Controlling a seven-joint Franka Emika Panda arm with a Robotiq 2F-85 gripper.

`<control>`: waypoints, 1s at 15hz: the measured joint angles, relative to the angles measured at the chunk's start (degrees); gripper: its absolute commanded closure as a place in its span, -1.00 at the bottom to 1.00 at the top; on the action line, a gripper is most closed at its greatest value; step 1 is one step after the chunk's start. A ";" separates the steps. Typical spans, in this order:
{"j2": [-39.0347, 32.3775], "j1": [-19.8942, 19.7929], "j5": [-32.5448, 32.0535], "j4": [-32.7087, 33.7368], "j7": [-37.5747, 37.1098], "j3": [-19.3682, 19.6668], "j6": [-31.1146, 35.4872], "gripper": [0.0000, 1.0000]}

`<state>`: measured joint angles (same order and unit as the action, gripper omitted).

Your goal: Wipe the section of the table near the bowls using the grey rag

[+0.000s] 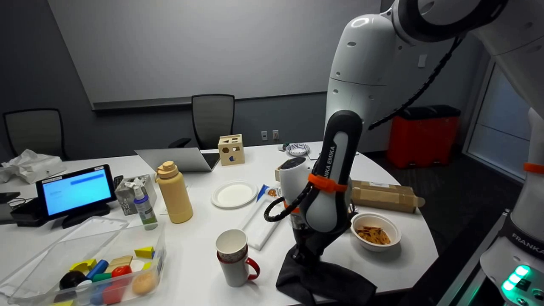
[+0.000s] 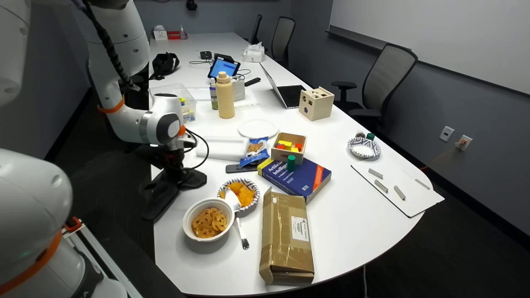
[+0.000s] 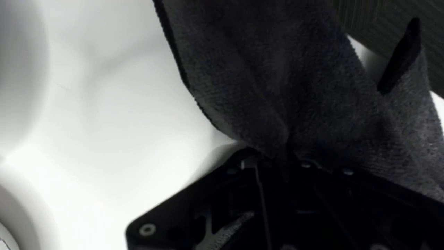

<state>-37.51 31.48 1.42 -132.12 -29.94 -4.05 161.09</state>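
The dark grey rag (image 1: 335,282) lies bunched at the table's near edge; part hangs over the edge in an exterior view (image 2: 155,205). It fills the upper middle and right of the wrist view (image 3: 270,76). My gripper (image 3: 277,158) is shut on a pinched fold of it, low at the table (image 1: 306,258); it also shows in an exterior view (image 2: 176,176). A white bowl (image 2: 192,234) of brown crackers stands beside the rag, apart from it; it shows in an exterior view too (image 1: 361,240). A patterned bowl (image 2: 253,203) of orange chips touches or nearly touches it, with a spoon (image 2: 232,200).
Stacked mugs (image 1: 233,272) stand close to the gripper. A white tray (image 1: 259,231) lies behind it. A cardboard box (image 2: 285,244), a blue book (image 2: 306,178) and a fork-like utensil (image 2: 241,234) lie around the bowls. A clear bin (image 1: 157,263) holds toy blocks.
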 measured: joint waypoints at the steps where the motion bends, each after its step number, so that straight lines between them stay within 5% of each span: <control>1: 0.43 0.42 -0.21 -0.70 0.00 0.53 -1.15 0.97; 9: 1.86 6.17 -7.84 -5.47 -3.71 12.26 -7.23 0.97; 15: 1.40 6.63 -9.04 -5.06 -7.43 13.85 -6.32 0.97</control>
<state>-36.12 38.10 -7.62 -137.18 -37.37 9.80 154.77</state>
